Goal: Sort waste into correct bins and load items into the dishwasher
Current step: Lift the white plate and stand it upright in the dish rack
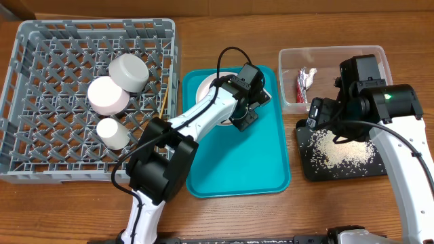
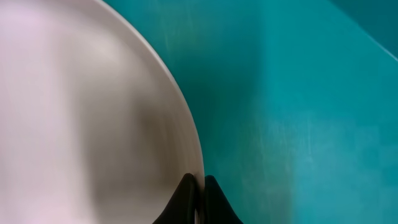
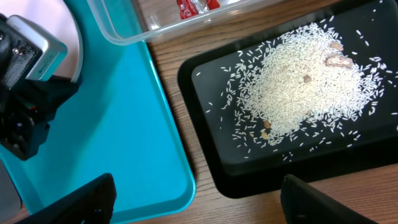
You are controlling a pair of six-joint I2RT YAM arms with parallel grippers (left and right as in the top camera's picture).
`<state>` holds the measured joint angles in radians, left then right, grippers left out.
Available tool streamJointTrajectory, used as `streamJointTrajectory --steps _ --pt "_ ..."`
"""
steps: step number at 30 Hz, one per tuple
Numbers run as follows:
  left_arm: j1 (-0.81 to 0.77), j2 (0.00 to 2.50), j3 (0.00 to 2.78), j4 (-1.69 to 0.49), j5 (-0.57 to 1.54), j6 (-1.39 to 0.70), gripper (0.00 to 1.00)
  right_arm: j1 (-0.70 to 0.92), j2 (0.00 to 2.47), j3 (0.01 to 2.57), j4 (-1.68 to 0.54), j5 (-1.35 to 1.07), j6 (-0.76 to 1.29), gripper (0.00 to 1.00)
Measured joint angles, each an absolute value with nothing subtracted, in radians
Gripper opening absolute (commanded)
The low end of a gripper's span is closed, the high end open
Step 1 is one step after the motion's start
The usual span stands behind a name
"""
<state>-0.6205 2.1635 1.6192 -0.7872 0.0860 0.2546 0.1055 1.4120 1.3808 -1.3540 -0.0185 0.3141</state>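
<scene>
Lying on the teal tray (image 1: 264, 159) at its far end, the round white plate (image 2: 93, 106) shows you no long axis. Left gripper (image 2: 198, 186): clamped on its rim. Right gripper (image 3: 198, 183): spread wide, empty, above the black tray (image 3: 205, 112).

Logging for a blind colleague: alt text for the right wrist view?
Heaped white rice lies in the black tray, beside the teal tray on the left. The clear tub at top holds a red-and-silver wrapper; the open right gripper frames the bottom edge.
</scene>
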Motion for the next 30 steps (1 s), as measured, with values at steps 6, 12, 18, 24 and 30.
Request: streamJointTrajectory --steps 6,12,18,24,30 --pt "-0.614 2.070 1.663 -0.870 0.083 0.172 0.04 0.105 1.412 1.381 -1.353 -0.018 0.314 0.86" --pt "-0.541 1.863 1.691 -0.870 0.099 0.062 0.04 0.105 1.412 1.381 -1.354 -0.019 0.314 0.86" --pt "-0.349 1.745 1.709 -0.884 0.239 -0.055 0.04 0.105 1.412 1.381 -1.354 -0.018 0.314 0.87" --pt "-0.138 1.749 1.708 -0.895 0.517 -0.107 0.04 0.105 1.412 1.381 -1.354 -0.017 0.314 0.86" --pt "0.004 1.755 1.708 -0.902 0.741 -0.125 0.04 0.105 1.412 1.381 -1.354 -0.014 0.314 0.87"
